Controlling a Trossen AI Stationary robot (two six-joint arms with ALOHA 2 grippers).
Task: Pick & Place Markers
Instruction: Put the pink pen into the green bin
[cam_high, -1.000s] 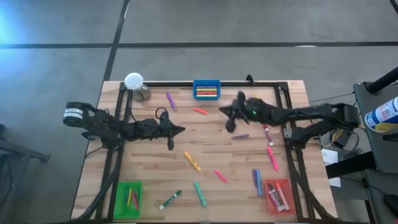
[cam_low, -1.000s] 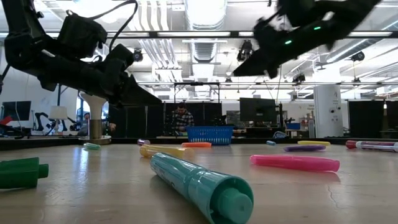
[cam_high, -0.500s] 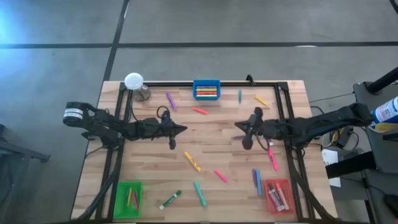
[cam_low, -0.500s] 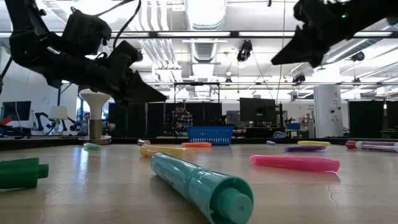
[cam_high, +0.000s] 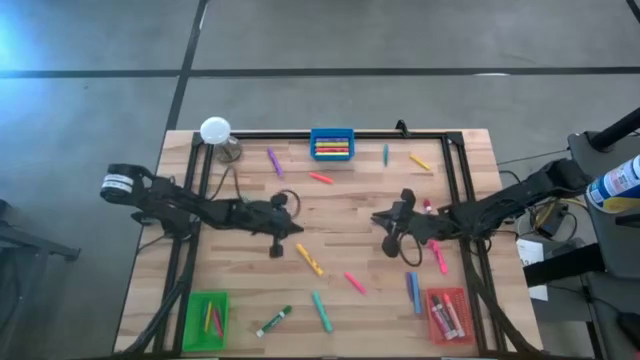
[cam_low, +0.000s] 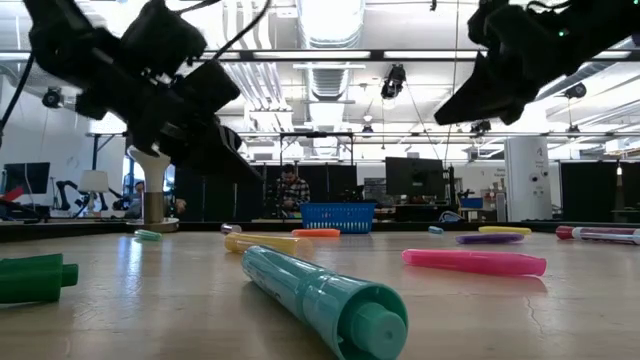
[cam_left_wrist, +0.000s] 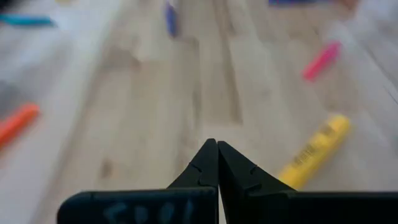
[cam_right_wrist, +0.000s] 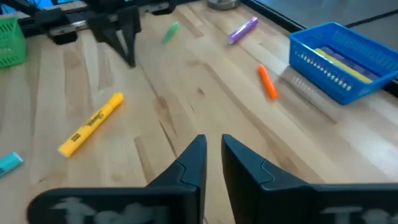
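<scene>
From above, the wooden table has markers lying all over it. The left pincer is over the middle of the table, and a yellow marker lies just past its tip. The right pincer is over the middle too, a bit to the right. A blue tray at the far edge has markers in it. So do the green tray and the red tray at the near corners.

From the low camera, a big teal marker lies close by, and a pink marker lies further right. Both arms hang in the air above the table, holding nothing.

In the left wrist view, the left pincer is shut tight with nothing in it. The yellow marker lies on the table near its tip.

In the right wrist view, the right pincer has a small gap between its fingers and nothing in it. An orange marker lies beside the blue tray.
</scene>
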